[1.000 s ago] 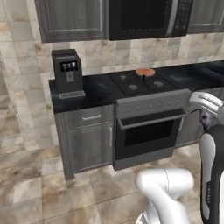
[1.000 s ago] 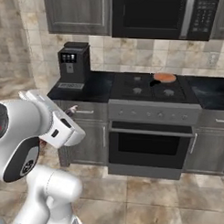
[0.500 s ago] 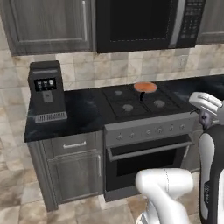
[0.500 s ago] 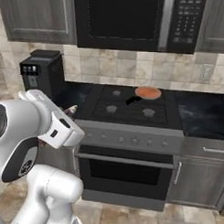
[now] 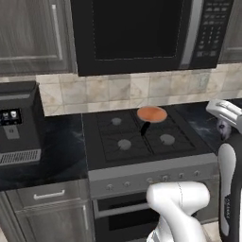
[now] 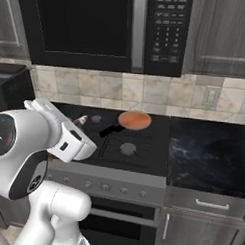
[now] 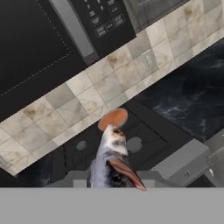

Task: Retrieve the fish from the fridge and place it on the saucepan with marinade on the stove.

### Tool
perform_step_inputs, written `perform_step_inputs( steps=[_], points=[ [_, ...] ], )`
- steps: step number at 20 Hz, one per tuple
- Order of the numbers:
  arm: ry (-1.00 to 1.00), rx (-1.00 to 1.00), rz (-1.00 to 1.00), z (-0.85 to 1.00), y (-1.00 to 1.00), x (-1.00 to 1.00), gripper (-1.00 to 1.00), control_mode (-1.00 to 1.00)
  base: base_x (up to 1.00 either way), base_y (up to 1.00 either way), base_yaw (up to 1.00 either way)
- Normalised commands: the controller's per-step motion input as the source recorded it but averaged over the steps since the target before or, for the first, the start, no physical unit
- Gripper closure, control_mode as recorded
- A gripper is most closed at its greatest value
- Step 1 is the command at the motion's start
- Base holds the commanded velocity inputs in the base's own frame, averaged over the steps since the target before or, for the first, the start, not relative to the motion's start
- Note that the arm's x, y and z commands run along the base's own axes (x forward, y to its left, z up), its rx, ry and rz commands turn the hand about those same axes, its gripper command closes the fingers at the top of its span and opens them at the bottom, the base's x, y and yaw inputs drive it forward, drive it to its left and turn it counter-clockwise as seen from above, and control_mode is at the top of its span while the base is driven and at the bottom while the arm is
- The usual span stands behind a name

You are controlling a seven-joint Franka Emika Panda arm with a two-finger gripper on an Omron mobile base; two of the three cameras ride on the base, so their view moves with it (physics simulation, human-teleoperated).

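The fish [image 7: 111, 162], grey with a pale head and a reddish fin, sticks up from the bottom of the hand view, and my gripper [image 7: 109, 183] is shut on it. Its tip [image 6: 80, 121] pokes out past my hand in front of the stove's back left part. The saucepan [image 5: 144, 128] stands on the back right burner of the black stove [image 5: 124, 144], black handle pointing forward. Orange-brown marinade [image 5: 151, 114] fills it as a flat disc. The saucepan [image 6: 111, 129] lies beyond and to the right of the fish. In the hand view the marinade [image 7: 113, 118] shows just past the fish's head. The fridge is out of view.
A black microwave [image 5: 137, 33] hangs low over the stove. A dark coffee machine [image 5: 16, 127] stands on the counter to the left. Dark marbled counter [image 6: 208, 152] runs to the right of the stove, with a wall outlet [image 6: 211, 97] behind it. Grey cabinets flank the microwave.
The whole picture has shifted and grown: the base has driven closer to the stove. The fish has stayed in the shut gripper.
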Motion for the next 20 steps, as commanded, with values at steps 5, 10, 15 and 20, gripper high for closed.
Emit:
perform_step_inputs(
  steps=[5,10,15,20],
  points=[
    [0.0,0.0,0.0,0.0,0.0,0.0,1.0,1.0,0.17,-0.08,0.08],
    [0.0,0.0,0.0,0.0,0.0,0.0,1.0,1.0,0.07,-0.14,0.03],
    [0.0,0.0,0.0,0.0,0.0,0.0,1.0,1.0,0.08,-0.5,0.0],
    [0.0,0.0,0.0,0.0,0.0,0.0,1.0,1.0,0.06,-0.16,0.0]
  ],
)
